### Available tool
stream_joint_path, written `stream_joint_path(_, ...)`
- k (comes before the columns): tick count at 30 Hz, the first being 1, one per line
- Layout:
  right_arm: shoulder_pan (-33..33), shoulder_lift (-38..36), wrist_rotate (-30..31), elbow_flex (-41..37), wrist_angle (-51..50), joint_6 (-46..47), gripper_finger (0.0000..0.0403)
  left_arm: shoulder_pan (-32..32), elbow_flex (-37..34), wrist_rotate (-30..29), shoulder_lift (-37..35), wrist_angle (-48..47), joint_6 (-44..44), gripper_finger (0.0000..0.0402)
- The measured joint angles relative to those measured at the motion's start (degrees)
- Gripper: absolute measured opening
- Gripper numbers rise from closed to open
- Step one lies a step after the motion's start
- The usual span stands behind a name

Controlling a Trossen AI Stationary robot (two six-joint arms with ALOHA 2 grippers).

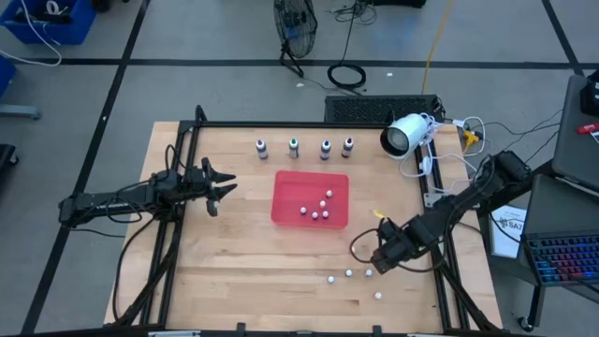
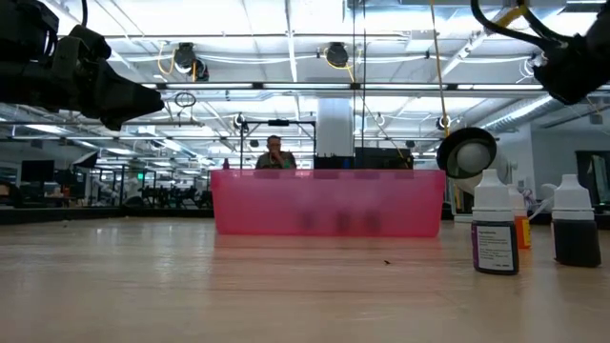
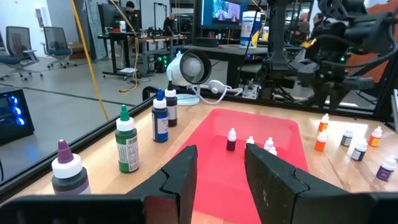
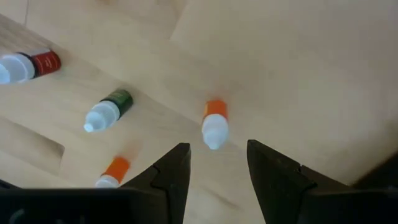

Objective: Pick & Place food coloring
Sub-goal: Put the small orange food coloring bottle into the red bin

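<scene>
At the bench's far edge, four food coloring bottles (image 1: 304, 147) stand upright in a row, behind the red tray (image 1: 310, 198).
The left gripper (image 1: 223, 187) hovers left of the tray, its jaws parted and empty. The right gripper (image 4: 214, 163) hangs low over the near right corner — jaws parted, empty — above small dropper bottles (image 4: 215, 124) standing on the wood.
</scene>
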Motion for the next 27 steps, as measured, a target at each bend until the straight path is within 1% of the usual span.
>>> stream_joint_path(4,0.7,0.0,0.3,-3.1,4.7,0.9,0.0146,0.0,0.0,0.0,0.0,0.0,0.0,0.0136)
stream_joint_path(11,0.7,0.0,0.3,-6.5,7.7,1.2,0.0146,0.0,0.0,0.0,0.0,0.0,0.0,0.0136)
stream_joint_path(23,0.6,0.0,0.1,-7.1,8.6,1.2,0.0145,0.0,0.0,0.0,0.0,0.0,0.0,0.0136)
stream_joint_path(27,0.6,0.0,0.1,-7.1,8.7,1.2,0.0135,0.0,0.0,0.0,0.0,0.0,0.0,0.0136)
